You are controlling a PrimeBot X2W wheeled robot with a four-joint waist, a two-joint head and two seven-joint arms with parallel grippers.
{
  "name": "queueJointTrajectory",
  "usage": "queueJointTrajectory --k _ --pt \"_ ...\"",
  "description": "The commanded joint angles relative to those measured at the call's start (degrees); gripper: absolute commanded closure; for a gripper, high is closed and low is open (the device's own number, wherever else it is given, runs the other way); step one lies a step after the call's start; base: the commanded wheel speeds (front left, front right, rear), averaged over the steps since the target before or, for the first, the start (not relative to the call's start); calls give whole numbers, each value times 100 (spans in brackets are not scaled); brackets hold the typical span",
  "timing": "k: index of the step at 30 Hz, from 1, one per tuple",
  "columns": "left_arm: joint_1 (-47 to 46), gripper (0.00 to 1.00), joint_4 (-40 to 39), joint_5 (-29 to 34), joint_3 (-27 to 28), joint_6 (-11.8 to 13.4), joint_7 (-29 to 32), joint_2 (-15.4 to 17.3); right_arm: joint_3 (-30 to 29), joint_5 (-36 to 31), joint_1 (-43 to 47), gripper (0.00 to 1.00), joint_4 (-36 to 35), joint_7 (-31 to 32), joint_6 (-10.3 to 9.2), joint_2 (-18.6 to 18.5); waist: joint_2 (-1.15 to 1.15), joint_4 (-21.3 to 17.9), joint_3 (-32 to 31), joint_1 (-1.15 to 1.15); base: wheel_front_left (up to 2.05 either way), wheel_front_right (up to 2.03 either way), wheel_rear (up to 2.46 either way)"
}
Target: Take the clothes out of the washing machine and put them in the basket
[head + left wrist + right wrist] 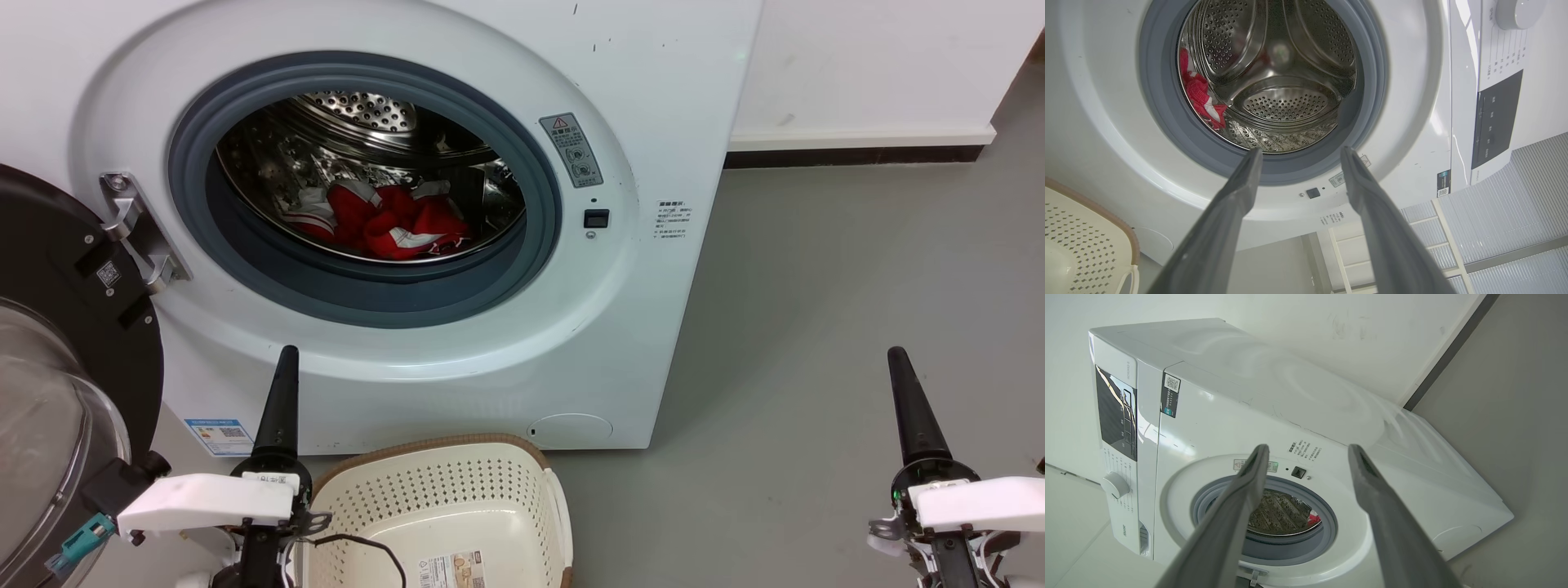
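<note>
Retrieval not begun; clothes (380,220), apparently one bundle, are seen in washing machine (490,384). Left tool (1301,150) and right tool (1306,447) spread, empty; reach-in is required.

One washing machine (490,384), one basket (441,490), two grippers (1298,152) (1308,447).

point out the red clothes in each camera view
Head view: clothes low in the drum, upper middle.
Left wrist view: clothes against the drum's left side, upper left.
Right wrist view: small red patch at the drum's right edge, lower middle.
Shared landmark: black latch square beside the drum opening.
</note>
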Motion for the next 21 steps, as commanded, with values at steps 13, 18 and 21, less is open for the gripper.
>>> queueJointTrajectory --k 13,18,21 --pt "-81 0 -432 1666 -79 -1 -314 18 136 -1884 130 0 -510 -255 1 -21 0 8 -3 0 0 0 0" --pt "-72 0 -512 2248 -122 -2 -411 19 177 -2547 171 0 -673 -254 2 -21 0 11 8 0 0 0 0" --pt "-46 0 -545 2564 -147 -2 -465 21 193 -2891 202 0 -749 -234 2 -21 0 14 4 0 0 0 0"
